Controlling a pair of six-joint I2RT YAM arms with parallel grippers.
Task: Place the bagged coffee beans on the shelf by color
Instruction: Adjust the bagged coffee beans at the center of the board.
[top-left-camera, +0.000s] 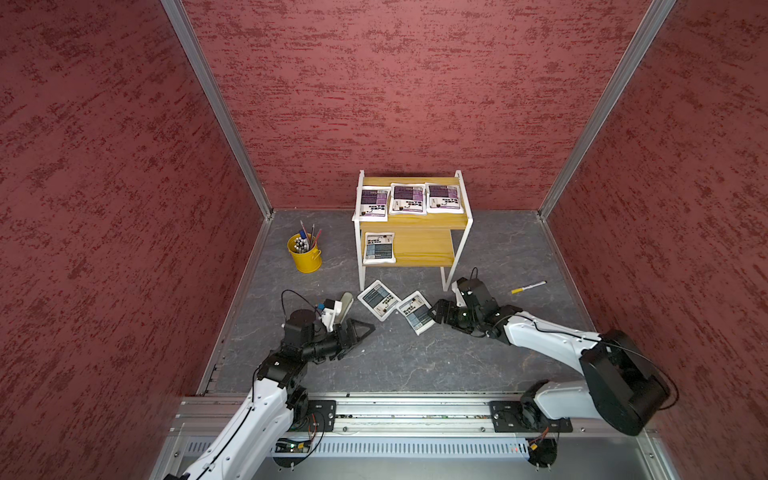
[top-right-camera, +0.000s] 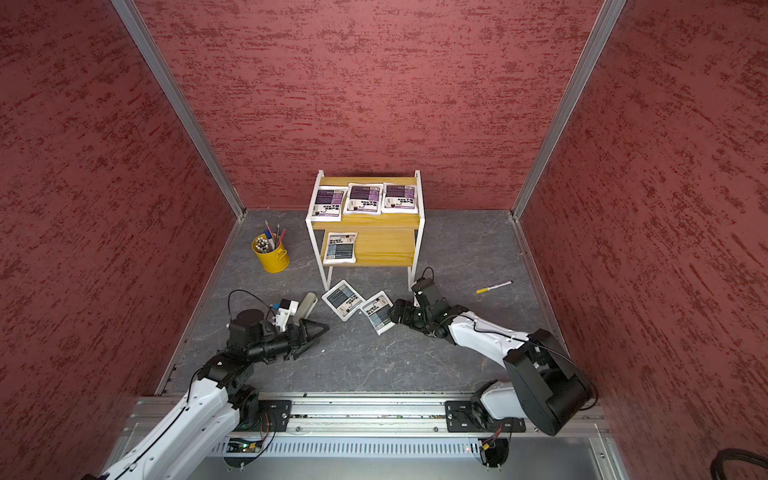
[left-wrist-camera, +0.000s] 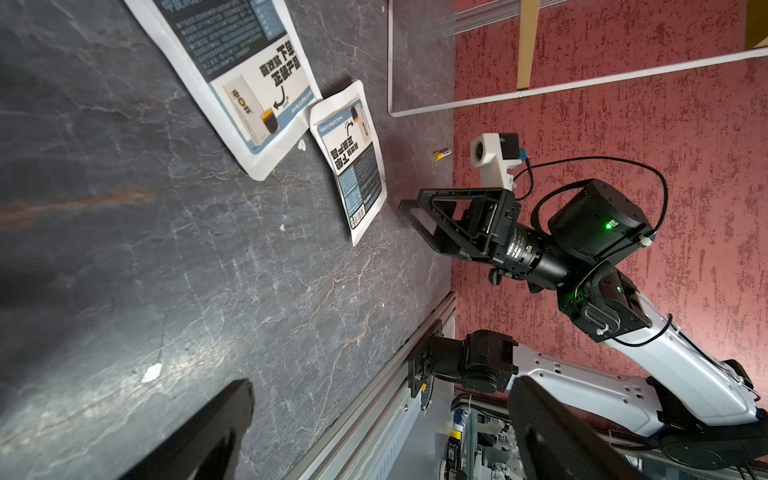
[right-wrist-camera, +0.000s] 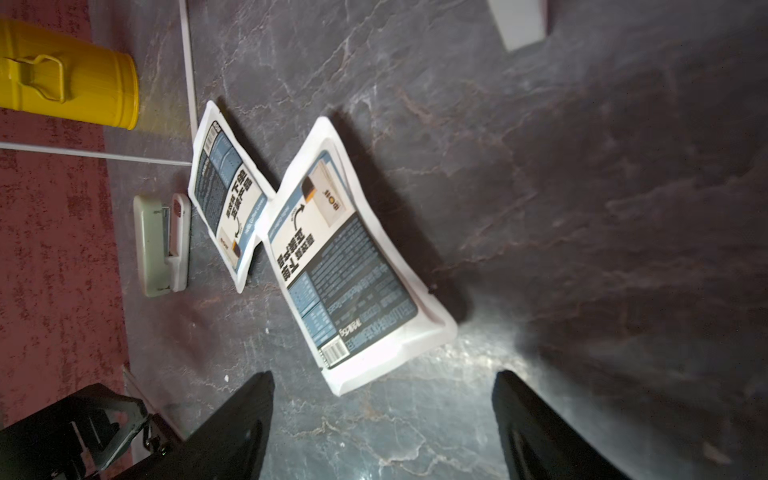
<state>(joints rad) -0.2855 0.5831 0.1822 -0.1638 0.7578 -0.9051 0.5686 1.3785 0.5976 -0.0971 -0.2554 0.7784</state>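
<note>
Nearest the camera runs the metal rail (top-left-camera: 395, 409) that carries both arms. Beyond it stands the shelf (top-left-camera: 428, 249), short of the back wall.

On its upper board three purple bags (top-left-camera: 408, 198) lie flat in a row, side by side, filling the board's width. On the lower board a single grey-blue bag (top-left-camera: 378, 248) lies at the end on the robot's left; the rest of that board is bare wood.

Just in front of the shelf's feet, two more grey-blue bags lie tilted on the floor and meet at one corner: the left floor bag (top-left-camera: 379, 300) and the right floor bag (top-left-camera: 415, 316).

The right gripper (top-left-camera: 436, 313) sits low at the outer end of the right floor bag. Its jaws are apart and clamp nothing; the bag's end lies just ahead of the fingertips.

The left gripper (top-left-camera: 365, 329), jaws wide apart and empty, hangs over bare floor in front of the shelf, on the robot's left. It is beside a grey-green stapler (top-left-camera: 345, 305).

To the left of the shelf stands a yellow bucket (top-left-camera: 309, 262), upright, with pens and pencils (top-left-camera: 305, 240) in it. To the right of the shelf a lone marker (top-left-camera: 528, 286) lies on the floor.
</note>
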